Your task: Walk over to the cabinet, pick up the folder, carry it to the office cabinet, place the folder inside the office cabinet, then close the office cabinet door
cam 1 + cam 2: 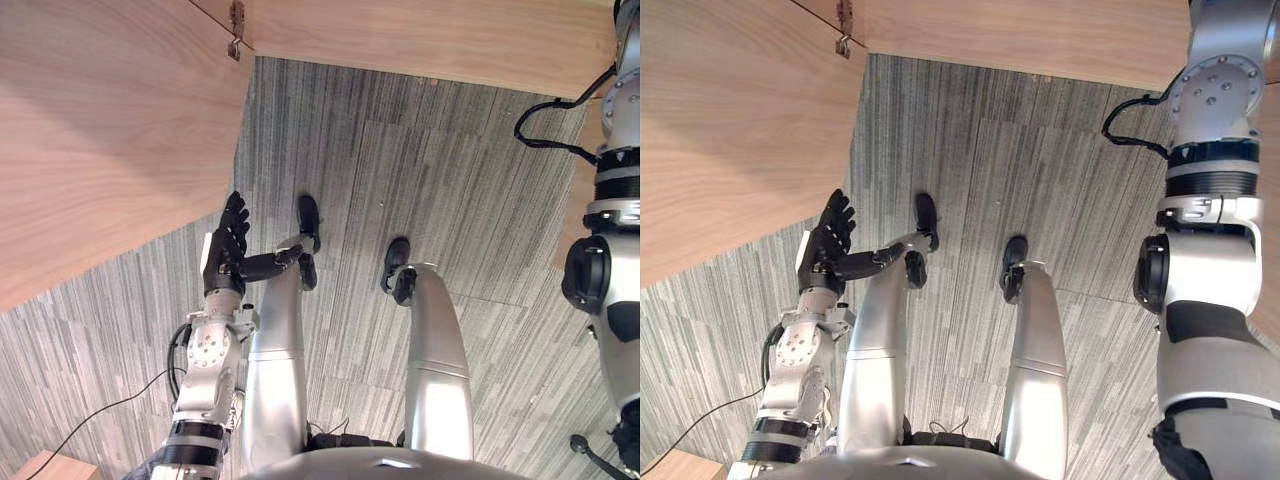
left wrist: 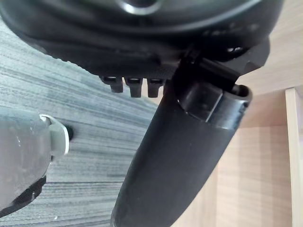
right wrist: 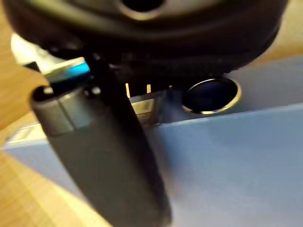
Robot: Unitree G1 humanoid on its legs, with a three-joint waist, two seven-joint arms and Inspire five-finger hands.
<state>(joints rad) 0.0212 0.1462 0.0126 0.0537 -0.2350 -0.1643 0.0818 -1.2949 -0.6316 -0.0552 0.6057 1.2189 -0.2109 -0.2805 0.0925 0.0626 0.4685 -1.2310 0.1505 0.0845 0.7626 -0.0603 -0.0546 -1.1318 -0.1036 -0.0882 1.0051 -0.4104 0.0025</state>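
Now, folder position? (Obs. 1)

Folder (image 3: 227,161), pale blue, sits in the right hand (image 3: 109,156). The thumb is clamped across its face, beside the metal-ringed finger hole (image 3: 210,96), with a wood surface (image 3: 19,189) just beside it. Left hand (image 1: 228,250) is empty, fingers straight, near the edge of the cabinet door (image 1: 100,130), above grey carpet (image 1: 400,160). (Obs. 2)

Risks? (Obs. 1)

Judgement: the grip looks like a thumb on a smooth cover, so the folder could slide or twist out if the arm tilts before it is seated. The door stands close to the left hand, and a stray swing could knock it. (Obs. 2)

Any writing? (Obs. 1)

None legible; the visible cover is bare. (Obs. 2)
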